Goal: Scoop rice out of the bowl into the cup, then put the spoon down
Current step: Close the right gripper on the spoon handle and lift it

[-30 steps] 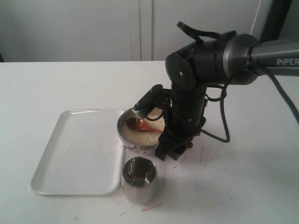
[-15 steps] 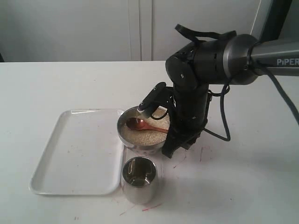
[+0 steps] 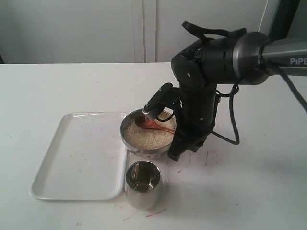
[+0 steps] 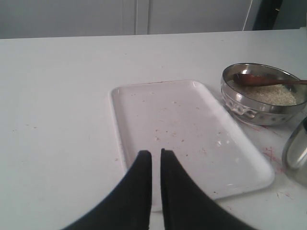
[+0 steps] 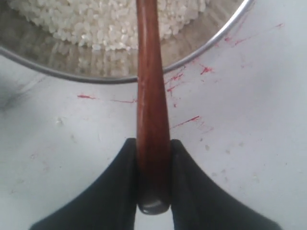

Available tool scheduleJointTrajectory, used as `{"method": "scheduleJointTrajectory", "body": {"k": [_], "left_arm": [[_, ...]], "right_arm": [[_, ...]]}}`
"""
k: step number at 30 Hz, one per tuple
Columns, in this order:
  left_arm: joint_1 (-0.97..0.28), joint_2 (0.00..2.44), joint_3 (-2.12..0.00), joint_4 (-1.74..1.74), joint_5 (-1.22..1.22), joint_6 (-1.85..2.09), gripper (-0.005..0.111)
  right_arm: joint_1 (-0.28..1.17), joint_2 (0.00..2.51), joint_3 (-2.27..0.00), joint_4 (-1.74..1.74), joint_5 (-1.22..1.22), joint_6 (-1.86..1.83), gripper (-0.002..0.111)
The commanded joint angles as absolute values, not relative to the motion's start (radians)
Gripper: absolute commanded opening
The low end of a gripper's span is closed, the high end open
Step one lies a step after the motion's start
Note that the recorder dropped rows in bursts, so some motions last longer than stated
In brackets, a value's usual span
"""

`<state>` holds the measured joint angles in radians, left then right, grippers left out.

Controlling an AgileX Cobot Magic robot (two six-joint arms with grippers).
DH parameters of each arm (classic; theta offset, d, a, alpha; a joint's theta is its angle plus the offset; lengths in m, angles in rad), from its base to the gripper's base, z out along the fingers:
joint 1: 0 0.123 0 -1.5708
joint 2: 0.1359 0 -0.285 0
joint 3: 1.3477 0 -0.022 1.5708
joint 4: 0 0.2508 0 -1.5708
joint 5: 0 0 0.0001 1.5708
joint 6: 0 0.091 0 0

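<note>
On the white table (image 3: 57, 86) the biggest thing was the right arm (image 3: 211, 62), bent down steeply beside the dishes. To its left lay a white tray (image 3: 53, 167) with nothing on it but a few specks. Just beside the tray's right edge stood the bowl (image 3: 139, 149), and nearer to me, close to the bowl, stood the cup (image 3: 143, 189).

The rice (image 3: 146, 138) filled the bowl as a low heap. I could make out no grains in the cup, only reflections in the steel, so I judged that none had been moved across yet.

The spoon (image 3: 156, 124) lay across the bowl with its head over the rice at the far left side and its handle running out over the rim towards the arm. Whether the head carried any grains I could not tell.

The right gripper (image 5: 152, 158) had its two black fingers pressed against either side of the handle's end, gripping it just outside the bowl. The left gripper (image 4: 156, 158) was held level, clear of the tray and well above the table, jaws drawn almost together and holding nothing.

As I read it, only the pick-up was done: scooping, tipping into the cup and laying the spoon down were all left.
</note>
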<state>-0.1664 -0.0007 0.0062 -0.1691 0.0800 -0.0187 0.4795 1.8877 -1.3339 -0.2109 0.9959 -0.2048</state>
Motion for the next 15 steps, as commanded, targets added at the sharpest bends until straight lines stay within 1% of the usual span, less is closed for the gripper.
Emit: {"method": "scheduleJointTrajectory", "body": {"k": [1,4,6,8,9,12,15], "left_arm": [[-0.171,0.0,0.0,-0.177,0.076,-0.018,0.014],[-0.171,0.0,0.0,-0.177,0.076,-0.018,0.014],[-0.171,0.0,0.0,-0.177,0.076,-0.018,0.014],[-0.171,0.0,0.0,-0.177,0.076,-0.018,0.014],[-0.171,0.0,0.0,-0.177,0.076,-0.018,0.014],[-0.171,0.0,0.0,-0.177,0.076,-0.018,0.014],[-0.171,0.0,0.0,-0.177,0.076,-0.018,0.014]], "right_arm": [[0.48,1.801,-1.337,-0.214,1.047,-0.205,0.0],[0.522,1.69,-1.337,-0.219,1.07,-0.205,0.0],[0.58,1.625,-1.337,-0.294,1.104,-0.188,0.0],[0.652,1.593,-1.337,-0.445,1.178,-0.076,0.0],[0.711,1.576,-1.337,-0.569,1.221,0.0,0.0],[0.797,1.568,-1.337,-0.778,1.221,0.108,0.0],[0.86,1.568,-1.316,-0.856,1.221,0.139,0.0]]}}
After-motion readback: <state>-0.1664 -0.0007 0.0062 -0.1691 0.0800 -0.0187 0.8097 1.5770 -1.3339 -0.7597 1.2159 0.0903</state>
